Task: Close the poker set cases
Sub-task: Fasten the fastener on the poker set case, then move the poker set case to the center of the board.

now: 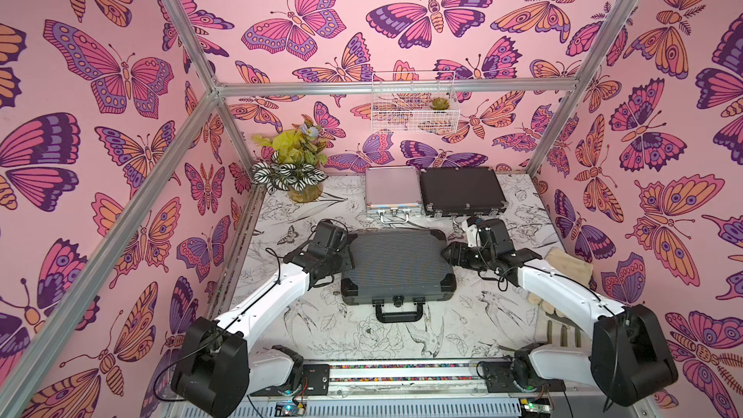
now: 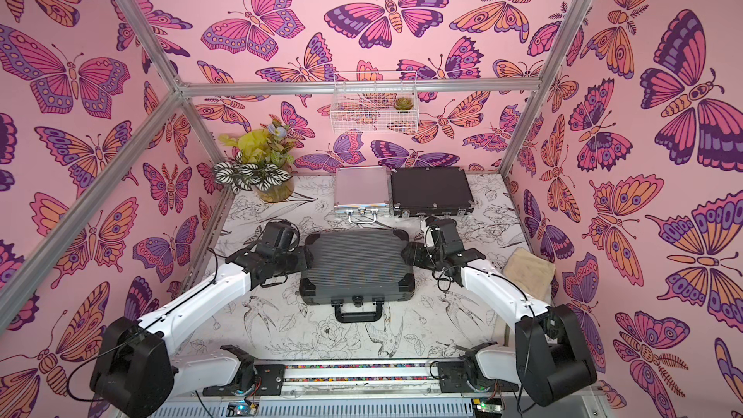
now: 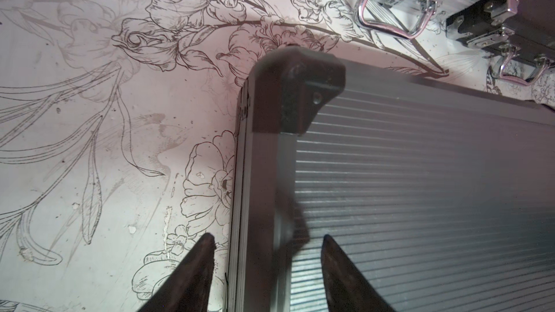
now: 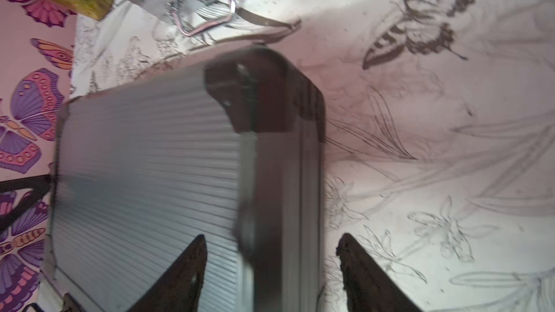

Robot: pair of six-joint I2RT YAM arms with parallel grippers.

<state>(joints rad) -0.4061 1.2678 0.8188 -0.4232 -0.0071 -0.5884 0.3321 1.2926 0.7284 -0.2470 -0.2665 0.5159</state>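
All three poker set cases lie with their lids closed. The large black ribbed case (image 1: 398, 261) (image 2: 356, 263) sits mid-table, handle toward the front. Behind it stand the small silver case (image 1: 392, 186) and the black silver-trimmed case (image 1: 460, 188), side by side. My left gripper (image 1: 343, 261) (image 3: 267, 237) is open and astride the large case's (image 3: 420, 175) left edge, one finger over the ribbed lid and one over the table. My right gripper (image 1: 446, 255) (image 4: 273, 236) is open and astride the right edge of the same case (image 4: 144, 160).
A potted plant (image 1: 297, 170) stands at the back left. A white wire basket (image 1: 414, 108) hangs on the back wall. A beige cloth (image 1: 569, 265) lies at the right edge of the table. Aluminium frame posts (image 1: 563, 122) bound the workspace.
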